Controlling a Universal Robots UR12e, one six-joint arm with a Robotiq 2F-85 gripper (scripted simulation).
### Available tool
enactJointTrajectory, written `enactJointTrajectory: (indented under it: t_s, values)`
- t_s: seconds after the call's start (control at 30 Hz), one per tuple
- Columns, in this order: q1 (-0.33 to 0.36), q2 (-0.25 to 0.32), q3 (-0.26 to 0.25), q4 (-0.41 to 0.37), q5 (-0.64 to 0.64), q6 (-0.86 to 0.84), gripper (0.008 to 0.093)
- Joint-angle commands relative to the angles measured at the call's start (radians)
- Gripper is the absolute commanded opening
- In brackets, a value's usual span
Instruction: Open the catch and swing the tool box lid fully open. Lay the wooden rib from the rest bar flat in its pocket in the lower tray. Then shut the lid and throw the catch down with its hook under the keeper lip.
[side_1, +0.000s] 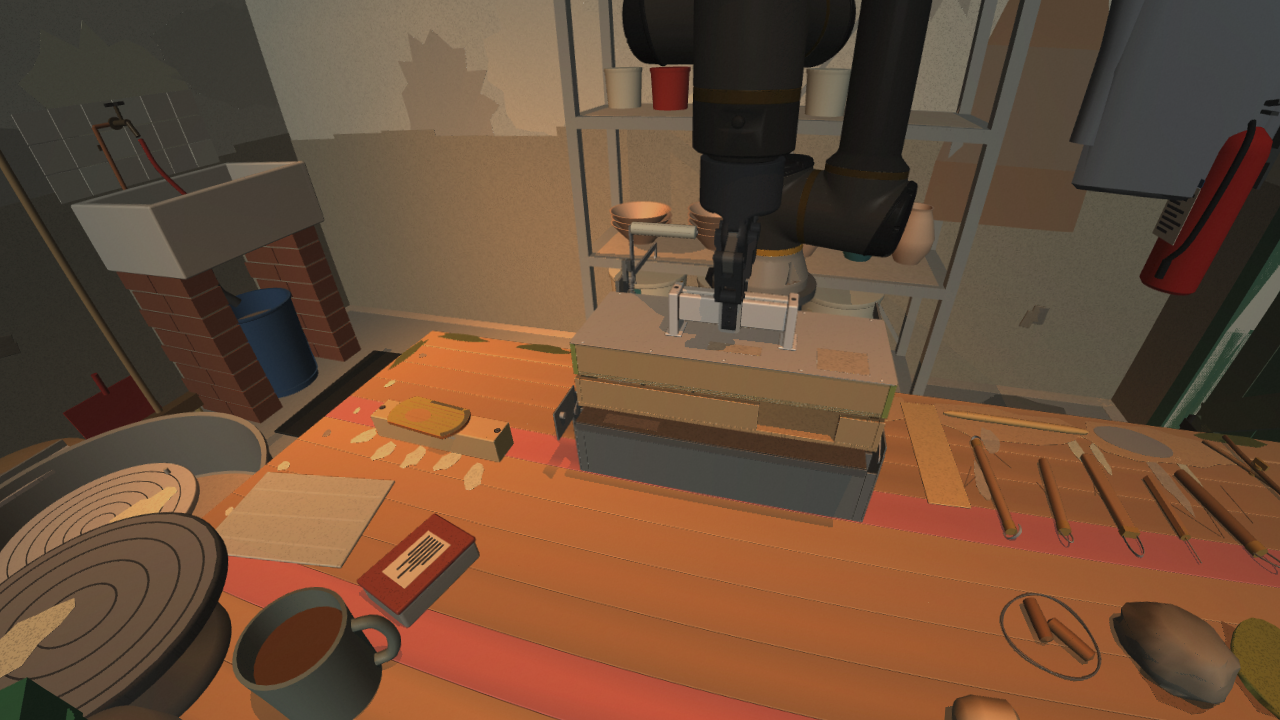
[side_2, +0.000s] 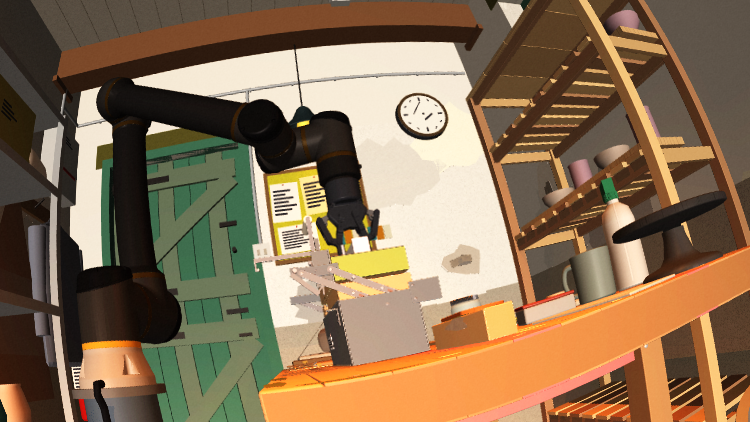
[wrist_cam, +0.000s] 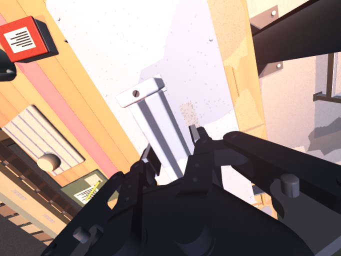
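The catch on the tool box (side_1: 729, 407) is in view, and I see no wooden rib. The box stands mid-bench with its lid (side_1: 734, 351) lying level over the stacked trays. A white bar handle (side_1: 732, 311) (wrist_cam: 158, 124) runs along the lid's top. My gripper (side_1: 730, 309) (side_2: 347, 237) (wrist_cam: 173, 150) has come straight down over the handle's middle, and it is open, with the bar passing between the fingers and nothing held. The catch lever (side_1: 661, 232), a grey rod on a thin arm, stands open at the box's left end.
A wooden block (side_1: 445, 427) lies left of the box, with a red book (side_1: 417, 567), a mug (side_1: 304, 654) and a ribbed board (side_1: 304, 518) nearer the front. Several clay tools (side_1: 1110, 501) lie in a row to the right. A shelf unit stands behind the bench.
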Motion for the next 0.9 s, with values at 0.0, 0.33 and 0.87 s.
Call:
enactJointTrajectory:
  t_s: [0.0, 0.33, 0.87]
  values:
    - [0.000, 0.000, -0.001, 0.000, 0.000, 0.000, 0.0480]
    - [0.000, 0.000, -0.001, 0.000, 0.000, 0.000, 0.0433]
    - [0.000, 0.000, -0.001, 0.000, 0.000, 0.000, 0.0327]
